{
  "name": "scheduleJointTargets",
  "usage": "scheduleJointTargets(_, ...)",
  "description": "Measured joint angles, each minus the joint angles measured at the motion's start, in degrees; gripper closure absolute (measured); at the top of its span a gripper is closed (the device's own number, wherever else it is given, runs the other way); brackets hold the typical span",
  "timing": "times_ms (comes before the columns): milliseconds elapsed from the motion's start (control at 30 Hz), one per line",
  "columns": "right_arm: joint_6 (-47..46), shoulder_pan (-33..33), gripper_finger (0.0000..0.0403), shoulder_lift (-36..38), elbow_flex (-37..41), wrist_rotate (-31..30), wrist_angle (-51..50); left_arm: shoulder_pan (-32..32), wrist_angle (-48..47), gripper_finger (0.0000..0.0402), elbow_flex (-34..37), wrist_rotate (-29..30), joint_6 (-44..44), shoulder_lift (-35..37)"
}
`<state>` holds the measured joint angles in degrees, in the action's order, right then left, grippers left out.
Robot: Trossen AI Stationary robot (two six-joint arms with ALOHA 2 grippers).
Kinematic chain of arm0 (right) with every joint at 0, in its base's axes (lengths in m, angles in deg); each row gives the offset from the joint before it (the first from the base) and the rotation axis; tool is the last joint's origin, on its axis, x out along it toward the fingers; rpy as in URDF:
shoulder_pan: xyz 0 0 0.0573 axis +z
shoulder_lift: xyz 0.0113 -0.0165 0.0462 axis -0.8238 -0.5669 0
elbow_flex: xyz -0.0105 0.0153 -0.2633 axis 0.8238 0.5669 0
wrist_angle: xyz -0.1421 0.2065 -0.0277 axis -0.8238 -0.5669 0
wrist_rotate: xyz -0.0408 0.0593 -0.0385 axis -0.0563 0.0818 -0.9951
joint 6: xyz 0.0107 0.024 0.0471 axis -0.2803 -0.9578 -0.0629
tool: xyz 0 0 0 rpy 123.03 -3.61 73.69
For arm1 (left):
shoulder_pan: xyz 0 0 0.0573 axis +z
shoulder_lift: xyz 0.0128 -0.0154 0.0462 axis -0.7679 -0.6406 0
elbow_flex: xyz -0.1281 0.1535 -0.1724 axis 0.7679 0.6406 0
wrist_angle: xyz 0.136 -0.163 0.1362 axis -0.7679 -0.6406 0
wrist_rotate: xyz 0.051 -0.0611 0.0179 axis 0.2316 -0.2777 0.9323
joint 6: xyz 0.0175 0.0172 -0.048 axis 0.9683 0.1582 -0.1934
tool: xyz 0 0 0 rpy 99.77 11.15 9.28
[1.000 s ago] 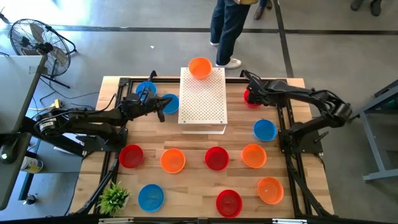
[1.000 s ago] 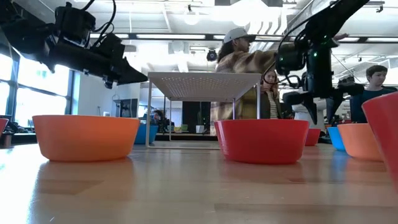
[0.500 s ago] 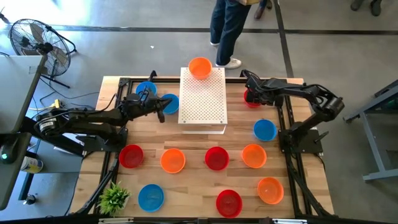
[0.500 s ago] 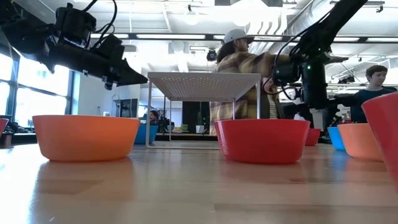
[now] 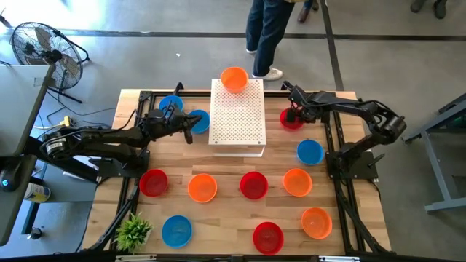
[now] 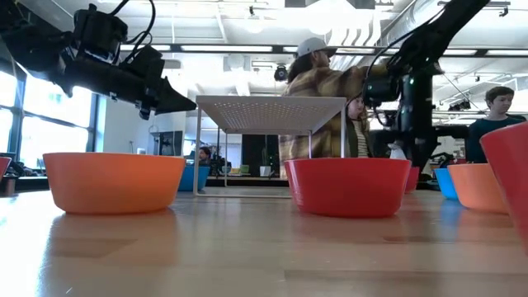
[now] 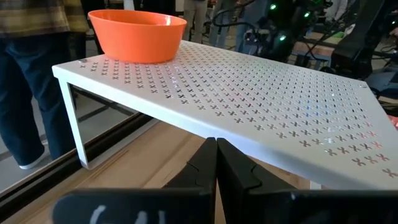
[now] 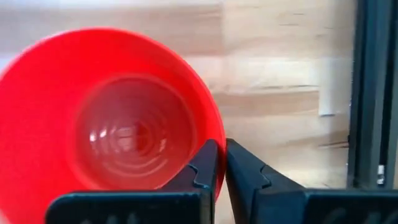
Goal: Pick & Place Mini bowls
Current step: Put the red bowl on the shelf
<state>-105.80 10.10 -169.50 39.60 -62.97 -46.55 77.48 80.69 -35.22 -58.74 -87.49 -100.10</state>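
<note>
From above: right gripper (image 5: 293, 114) pinched on the rim of a small round red plastic bowl (image 5: 290, 120), beside the white perforated rectangular platform (image 5: 237, 113). At right wrist: fingertips (image 8: 208, 163) nearly together, clamping the red rim between them. At left wrist: left gripper (image 7: 216, 147) pressed together on nothing, an orange plastic bowl (image 7: 137, 35) on the platform beyond.

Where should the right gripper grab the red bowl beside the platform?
By the thin rim, from above, one finger inside and one outside. The red bowl is upright, open and too wide to span; the right gripper already pinches its rim, on the side away from the white platform.
</note>
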Motion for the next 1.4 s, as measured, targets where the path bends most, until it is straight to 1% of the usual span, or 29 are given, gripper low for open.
scheduleJointTargets(100, 3.5, 1.6, 0.0398, 3.2, 0.0, 2.0, -1.9, 0.0, 0.0, 0.0401, 0.0, 0.0, 0.0, 0.0)
scheduleJointTargets(200, 4.8, 3.1, 0.0397, 5.1, 0.0, 2.1, -2.3, 0.0, 0.2, 0.0401, 0.0, 0.1, 0.0, 0.0)
scheduleJointTargets(300, 6.3, 3.9, 0.0391, 4.8, 0.0, 2.1, -1.8, 0.0, 0.6, 0.0401, 0.0, 0.1, 0.0, 0.0)
scheduleJointTargets(500, 9.9, 4.1, 0.0389, 2.6, 0.0, 1.2, 2.2, 0.0, 2.2, 0.0401, 0.0, -0.1, 0.0, 0.0)
scheduleJointTargets(600, 13.2, 4.1, 0.0372, 2.8, -1.1, 1.6, 0.9, 0.0, 2.6, 0.0401, 0.0, -0.4, 0.0, 0.0)
scheduleJointTargets(667, 16.4, 4.3, 0.0350, 3.5, -3.4, 2.4, -1.6, 0.0, 2.9, 0.0401, 0.0, -0.5, 0.0, 0.0)
scheduleJointTargets(733, 20.7, 5.9, 0.0327, 4.5, -5.7, 3.7, -3.9, 0.0, 2.9, 0.0401, 0.0, -0.5, 0.0, 0.0)
scheduleJointTargets(833, 30.2, 11.2, 0.0297, 5.8, -7.0, 7.1, -4.6, 0.0, 2.9, 0.0401, 0.0, -0.5, 0.0, 0.0)
scheduleJointTargets(900, 34.2, 15.8, 0.0284, 6.2, -6.4, 8.2, -4.2, 0.0, 2.9, 0.0401, 0.0, -0.3, 0.0, 0.0)
scheduleJointTargets(1033, 35.4, 24.9, 0.0268, 6.1, -3.1, 6.4, -2.9, 0.0, 2.9, 0.0401, 0.0, -0.2, 0.0, 0.0)
scheduleJointTargets(1133, 33.5, 28.8, 0.0254, 6.1, -1.0, 2.7, -0.5, 0.0, 2.9, 0.0401, 0.0, -0.2, 0.4, 0.0)
scheduleJointTargets(1200, 32.7, 29.3, 0.0245, 6.1, -0.1, 0.7, 1.3, 0.0, 2.9, 0.0401, 0.0, -0.1, 0.9, 0.0)
scheduleJointTargets(1267, 33.1, 29.3, 0.0241, 6.1, 0.6, 0.2, 3.5, 0.0, 2.9, 0.0401, 0.0, 0.1, 1.1, -0.1)
scheduleJointTargets(1400, 37.0, 28.4, 0.0248, 6.0, 2.3, -1.4, 7.0, 0.0, 2.7, 0.0401, 0.0, 0.2, 1.1, -0.1)
